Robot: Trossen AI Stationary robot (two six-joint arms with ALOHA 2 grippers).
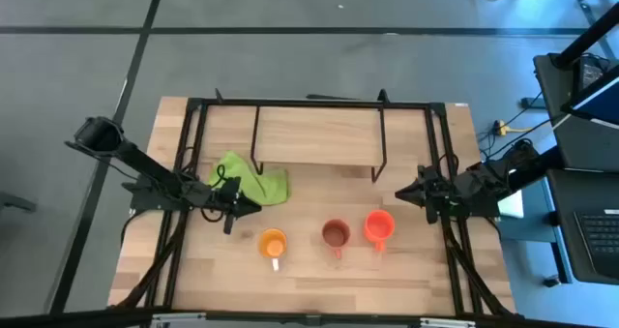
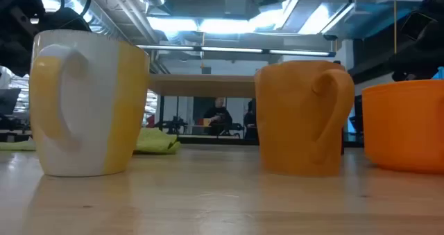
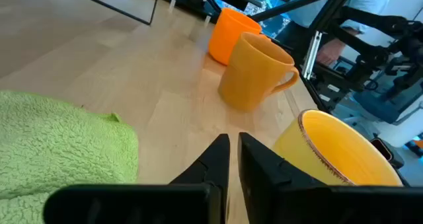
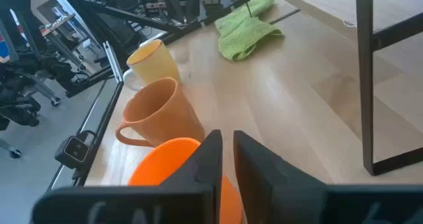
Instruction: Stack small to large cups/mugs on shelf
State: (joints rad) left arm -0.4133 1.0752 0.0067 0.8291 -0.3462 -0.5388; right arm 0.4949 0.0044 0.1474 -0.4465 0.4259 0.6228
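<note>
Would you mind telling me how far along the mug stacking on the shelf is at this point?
Nothing looks done: the yellow mug, brownish mug and red-orange mug all stand apart on the table, and the shelf is bare. Nothing is in hand: the left end effector sits by the green cloth, the right end effector near the red-orange mug, both shut on nothing. All nesting and placing remains.

The left gripper and right gripper hang low, pointing inward toward each other, fingers nearly closed, holding nothing.
</note>
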